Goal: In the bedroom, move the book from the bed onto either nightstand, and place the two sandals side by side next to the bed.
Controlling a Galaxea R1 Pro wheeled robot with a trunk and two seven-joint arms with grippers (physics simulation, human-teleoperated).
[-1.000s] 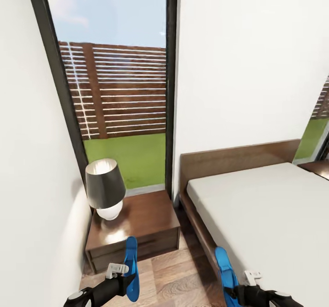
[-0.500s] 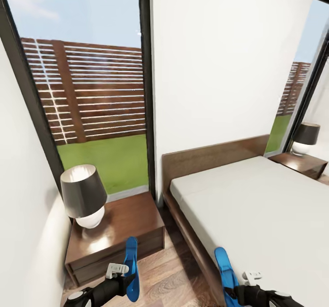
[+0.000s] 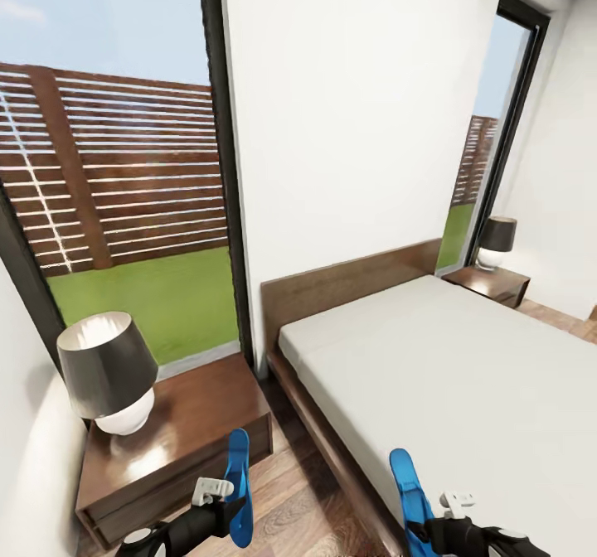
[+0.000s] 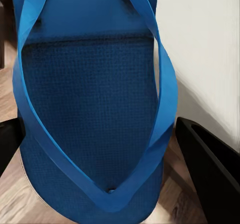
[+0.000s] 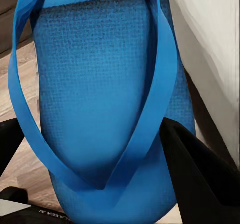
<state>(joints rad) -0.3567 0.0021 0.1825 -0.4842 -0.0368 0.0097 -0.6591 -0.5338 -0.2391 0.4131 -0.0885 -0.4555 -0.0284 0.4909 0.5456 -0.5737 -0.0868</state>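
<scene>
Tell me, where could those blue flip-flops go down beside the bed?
Bare room: the wood-plank floor strip between the dark two-drawer nightstand and the dark-framed bed. The nightstand's left half is crowded by a black-shaded lamp.

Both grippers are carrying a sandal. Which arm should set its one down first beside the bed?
Probably the right. Its sandal already hangs by the bed frame edge, over the floor strip. The left gripper's sandal sits nearer the nightstand, farther from the bed.

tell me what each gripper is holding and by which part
Each holds one blue sandal: left gripper its sandal, right gripper its sandal, both gripped near one end, across the sole.
</scene>
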